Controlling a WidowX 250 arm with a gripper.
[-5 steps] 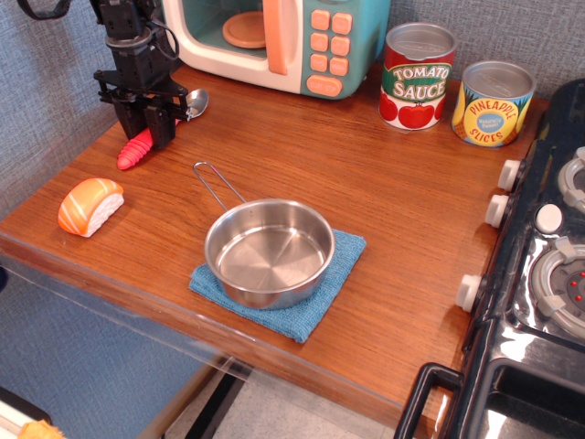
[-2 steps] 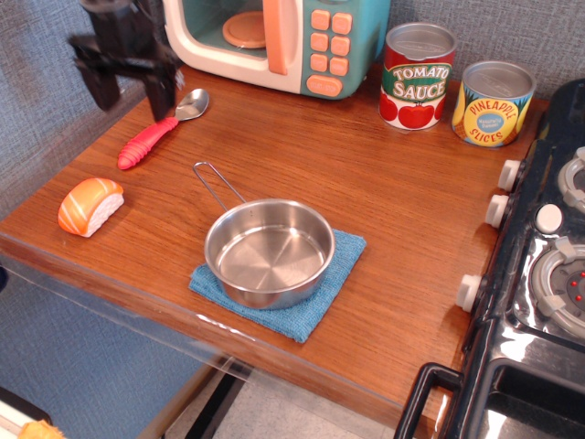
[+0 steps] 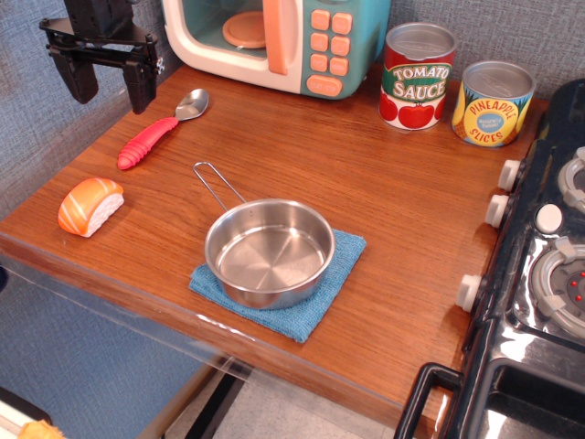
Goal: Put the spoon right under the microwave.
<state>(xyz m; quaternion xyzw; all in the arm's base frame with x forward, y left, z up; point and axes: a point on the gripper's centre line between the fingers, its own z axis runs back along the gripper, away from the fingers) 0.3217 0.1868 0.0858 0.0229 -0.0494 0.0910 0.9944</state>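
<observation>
Lifted higher, the black gripper [image 3: 108,80] hangs spread and empty above the ribbed red-handled spoon [image 3: 157,132].

The spoon [image 3: 157,129] lies on the wooden table [image 3: 366,183], just in front of the microwave [image 3: 279,41], at far left; the gripper [image 3: 108,87] hangs above, jaws apart, empty.

Wooden counter set against a grey textured wall.
The brown wood-grain counter [image 3: 366,174] meets the grey woven-look wall [image 3: 539,32] at the rear and left. A black toy stove [image 3: 539,274] adjoins its right edge. Pale floor [image 3: 302,412] shows below the front edge.
</observation>
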